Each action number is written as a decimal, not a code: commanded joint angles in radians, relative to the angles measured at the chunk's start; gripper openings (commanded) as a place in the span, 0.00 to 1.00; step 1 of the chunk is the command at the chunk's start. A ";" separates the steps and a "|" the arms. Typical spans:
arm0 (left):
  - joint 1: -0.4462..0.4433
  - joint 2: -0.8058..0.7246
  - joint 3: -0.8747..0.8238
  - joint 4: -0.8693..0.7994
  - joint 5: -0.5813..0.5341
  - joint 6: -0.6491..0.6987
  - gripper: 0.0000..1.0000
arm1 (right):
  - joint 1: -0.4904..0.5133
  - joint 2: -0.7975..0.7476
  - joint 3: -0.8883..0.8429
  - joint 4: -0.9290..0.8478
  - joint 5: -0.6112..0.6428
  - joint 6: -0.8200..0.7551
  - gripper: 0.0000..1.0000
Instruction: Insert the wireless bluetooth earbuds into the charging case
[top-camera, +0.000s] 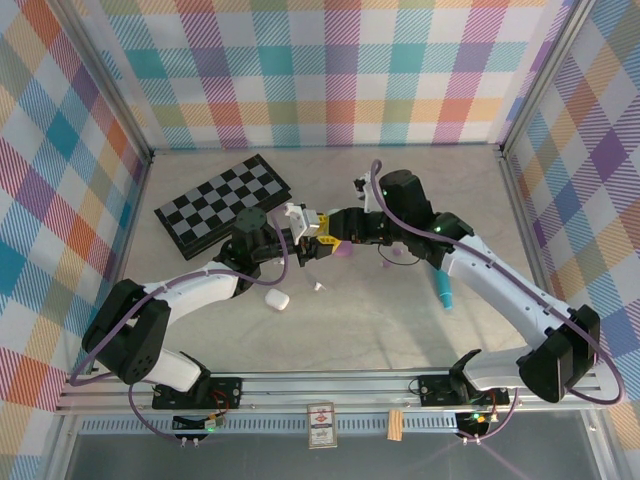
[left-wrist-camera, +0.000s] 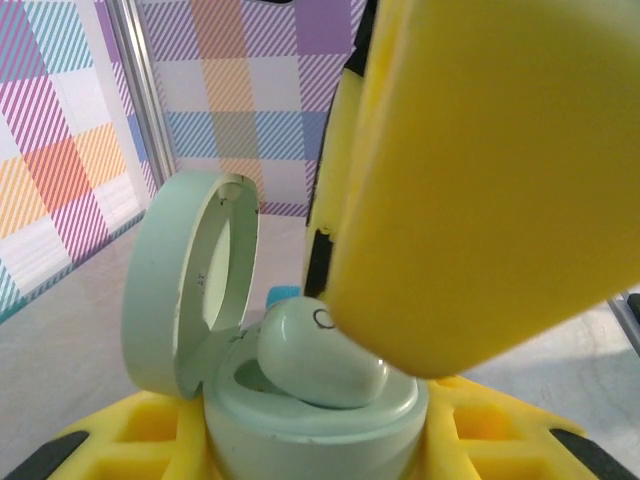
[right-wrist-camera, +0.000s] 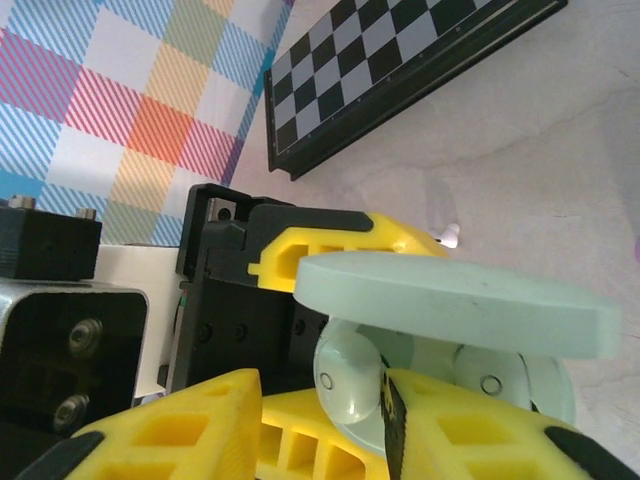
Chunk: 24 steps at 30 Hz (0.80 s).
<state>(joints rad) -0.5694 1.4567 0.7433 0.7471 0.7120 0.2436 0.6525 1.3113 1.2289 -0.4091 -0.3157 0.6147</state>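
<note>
- Left tool (top-camera: 312, 224) reaches from the lower left of the top view to the middle of the frame and is clamped on the mint charging case (left-wrist-camera: 185, 300). In its own wrist view the case base sits between its yellow fingers (left-wrist-camera: 120, 445) at the bottom edge.
- Right tool (top-camera: 332, 237) comes in from the lower right and meets the left one tip to tip. In its wrist view (right-wrist-camera: 340, 420) its fingers stand either side of a mint earbud (right-wrist-camera: 350, 385), one of them touching it. They do not pinch it but only flank it.
- Tabletop (top-camera: 380, 330) is pale and carries the loose things.
- Chessboard (top-camera: 225, 205) lies tilted, up and left of the middle, beyond the left tool.
- Teal pen (top-camera: 444, 293) lies right of centre, just beside the right arm.
- Charging case has its lid open, standing upright at the left of the left wrist view. The mint earbud (left-wrist-camera: 320, 355) lies tilted in the base, with the right tool's broad yellow finger resting on its upper right. From the right wrist the lid (right-wrist-camera: 450, 305) shows edge-on, and a second mint earbud (right-wrist-camera: 492, 378) sits under it beside the first.
- White case (top-camera: 277, 298), closed, rests on the tabletop just below the left tool.
- Purple piece (top-camera: 343, 252) lies just under the right tool, too small to tell whether it is a case or a bud.
- Tiny white earbud (top-camera: 320, 286) lies just right of the white case.
</note>
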 joint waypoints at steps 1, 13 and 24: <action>-0.009 0.011 0.021 0.098 0.008 -0.024 0.34 | -0.005 -0.058 0.008 -0.034 0.029 -0.027 0.43; -0.009 -0.041 -0.013 0.033 0.005 0.054 0.34 | -0.018 -0.163 0.030 -0.054 0.060 -0.170 0.52; -0.009 -0.075 -0.035 0.036 0.012 0.063 0.34 | -0.053 0.041 0.219 -0.169 0.121 -0.199 0.52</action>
<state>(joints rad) -0.5694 1.4155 0.7170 0.7609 0.7128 0.2859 0.6014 1.3113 1.4109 -0.5148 -0.2092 0.4530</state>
